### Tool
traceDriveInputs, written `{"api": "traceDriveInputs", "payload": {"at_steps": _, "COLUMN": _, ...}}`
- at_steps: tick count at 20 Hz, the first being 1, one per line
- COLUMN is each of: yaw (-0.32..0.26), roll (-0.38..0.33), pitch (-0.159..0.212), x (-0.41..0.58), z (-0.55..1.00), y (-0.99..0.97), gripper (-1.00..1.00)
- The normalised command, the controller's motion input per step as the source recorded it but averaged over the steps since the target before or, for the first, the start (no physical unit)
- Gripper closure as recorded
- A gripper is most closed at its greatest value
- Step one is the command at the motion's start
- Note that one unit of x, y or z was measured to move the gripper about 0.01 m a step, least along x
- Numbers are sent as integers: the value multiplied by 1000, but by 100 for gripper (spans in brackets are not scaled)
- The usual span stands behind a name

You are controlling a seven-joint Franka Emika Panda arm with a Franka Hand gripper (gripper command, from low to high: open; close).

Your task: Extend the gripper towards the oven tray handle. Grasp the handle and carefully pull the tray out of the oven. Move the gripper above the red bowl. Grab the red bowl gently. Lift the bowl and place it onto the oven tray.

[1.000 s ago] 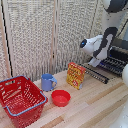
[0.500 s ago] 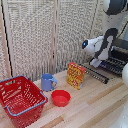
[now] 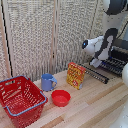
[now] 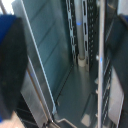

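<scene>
While the arm reaches in at the exterior view's right, the scene reads as follows.

Table: pale wooden planks, smooth, with a broad bare stretch at 5 o'clock of the red bowl.

Screen: woven, cream folding panels standing upright behind everything.

Oven: boxy dark metal, at the exterior view's right edge, partly cut off; in the wrist view its inside shows smooth grey sheet walls and slotted upright rails.

Arm: glossy white shell with black joints, bent down toward the oven front.

Basket: red plastic lattice with a blue rim, at 9 o'clock of the bowl, near it but apart.

Tray: dark wire rack of parallel bars, jutting from the oven mouth over the flap door.

Box: orange-yellow carton, upright, at 1 o'clock of the bowl.

Red bowl: shallow, round, plain, resting on the table, well apart from the oven.

Mug: blue, cylindrical, at 11 o'clock, just beside the bowl.

Gripper: at the tray's near edge; dark blue-tipped fingers blur the wrist view's sides; it is open, not clenched.
</scene>
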Motion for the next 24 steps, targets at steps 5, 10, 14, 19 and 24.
{"api": "traceDriveInputs", "payload": {"at_steps": 5, "yaw": 7, "roll": -22, "pitch": -22, "x": -453, "z": 0, "y": -204, "gripper": 100}}
{"api": "traceDriveInputs", "payload": {"at_steps": 10, "yaw": -25, "roll": 14, "pitch": -9, "x": -331, "z": -9, "y": -73, "gripper": 100}}
{"api": "traceDriveInputs", "payload": {"at_steps": 14, "yaw": -60, "roll": 1, "pitch": -6, "x": -47, "z": -146, "y": 456, "gripper": 100}}
{"api": "traceDriveInputs", "payload": {"at_steps": 19, "yaw": -46, "roll": -4, "pitch": 0, "x": 34, "z": -232, "y": 966, "gripper": 100}}
{"api": "traceDriveInputs", "payload": {"at_steps": 24, "yaw": -39, "roll": 27, "pitch": 0, "x": 139, "z": -173, "y": 933, "gripper": 100}}
